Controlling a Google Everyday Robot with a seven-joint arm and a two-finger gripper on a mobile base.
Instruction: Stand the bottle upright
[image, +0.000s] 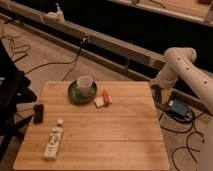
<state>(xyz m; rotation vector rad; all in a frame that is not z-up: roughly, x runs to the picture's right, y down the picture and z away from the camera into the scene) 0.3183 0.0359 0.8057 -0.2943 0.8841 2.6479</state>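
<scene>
The bottle (54, 141) lay flat on its side near the front left corner of the wooden surface (117, 137). Its white cap pointed away, toward the far side, and its pale label faced up. Nothing touched it.

A small black flat thing (38, 113) lay near the left edge, just past the bottle's cap and a little to the left. The two did not touch.

A green plate (73, 94) sat farther back, near the far edge. A white cup (85, 84) stood upright on that plate. Just to the right of the plate lay a small orange piece (106, 96) and a small white piece (99, 102), close together.

The robot's white arm (181, 64) bent down at the right side, beyond the far right corner of the surface. The tool (159, 90) hung at the end of it, just off that corner, well apart from the bottle. Its fingers were spread wide and it held nothing.

A blue box (178, 108) sat on the floor (47, 55) beside the arm, with dark cables (186, 131) around it. More cables ran across the floor behind the surface.
</scene>
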